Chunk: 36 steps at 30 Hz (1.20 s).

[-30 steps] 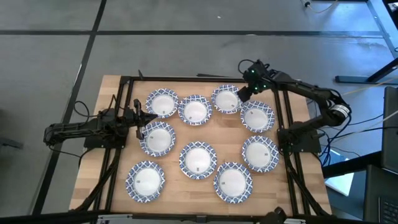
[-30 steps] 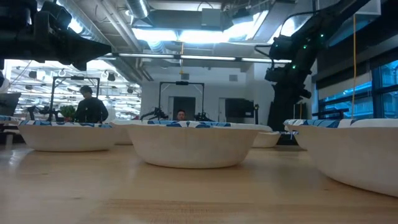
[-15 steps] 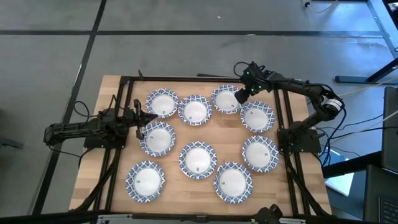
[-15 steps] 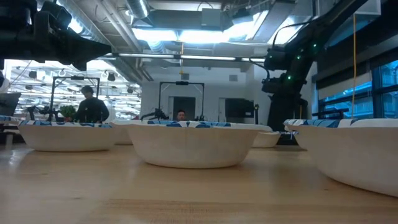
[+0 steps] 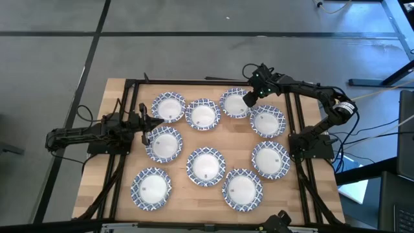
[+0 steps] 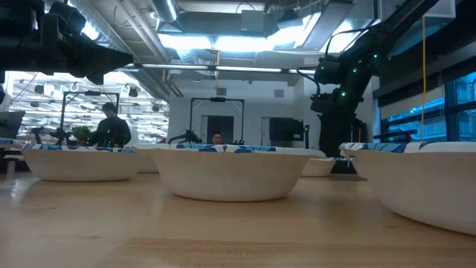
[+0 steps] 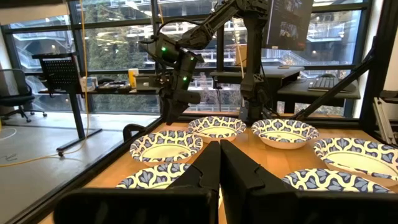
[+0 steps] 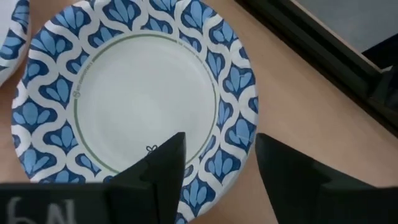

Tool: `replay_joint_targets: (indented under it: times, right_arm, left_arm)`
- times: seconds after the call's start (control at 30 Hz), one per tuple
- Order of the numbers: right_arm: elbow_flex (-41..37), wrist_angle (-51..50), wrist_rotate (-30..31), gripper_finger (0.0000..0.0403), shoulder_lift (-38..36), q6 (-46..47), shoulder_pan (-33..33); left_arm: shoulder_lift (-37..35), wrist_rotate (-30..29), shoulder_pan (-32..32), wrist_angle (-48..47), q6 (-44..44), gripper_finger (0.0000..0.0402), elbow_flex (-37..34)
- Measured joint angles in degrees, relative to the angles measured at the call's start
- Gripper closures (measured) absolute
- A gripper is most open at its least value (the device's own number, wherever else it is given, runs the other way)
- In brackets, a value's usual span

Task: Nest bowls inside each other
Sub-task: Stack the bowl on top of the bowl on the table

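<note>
Several identical bowls with white centres and blue-patterned rims stand apart on their bases on the wooden table. My right gripper (image 5: 250, 98) (image 8: 217, 163) is open above the right rim of a far-row bowl (image 5: 233, 103) (image 8: 137, 99). One finger hangs over the bowl's inside and the other outside the rim, and neither shows contact. My left gripper (image 5: 149, 123) (image 7: 219, 163) is shut and waits at the table's left, beside the far-left rim of another bowl (image 5: 163, 144).
Other bowls stand close by: one (image 5: 202, 115) to the left of the right gripper's bowl and one (image 5: 267, 121) just nearer and to its right. A black frame (image 5: 296, 116) runs along both table sides. A person (image 6: 109, 126) is in the room beyond.
My right gripper has moved a little toward the table's left and come down over the far-row bowl's right rim. The bowls and my left arm have kept still.
</note>
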Motion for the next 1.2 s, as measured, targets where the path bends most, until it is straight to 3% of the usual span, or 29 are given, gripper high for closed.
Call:
replay_joint_targets:
  times: [0.6, 0.77, 1.2]
  right_arm:
    - [0.0, -0.33, -0.05, 0.0189, 0.0, 3.14, -0.01]
    - [-0.47, -0.1, 4.36, 0.0189, -0.02, 5.71, -0.02]
    - [-2.96, -0.51, 3.83, 0.0189, -0.02, 6.08, -0.02]
  left_arm:
    - [0.01, -0.01, 0.0, 0.0, -0.03, 0.0401, 0.01]
    - [0.0, -0.01, 0.01, 0.0, -0.04, 0.0401, -0.01]
    - [0.01, -0.01, 0.0, -0.02, -0.09, 0.0401, -0.01]
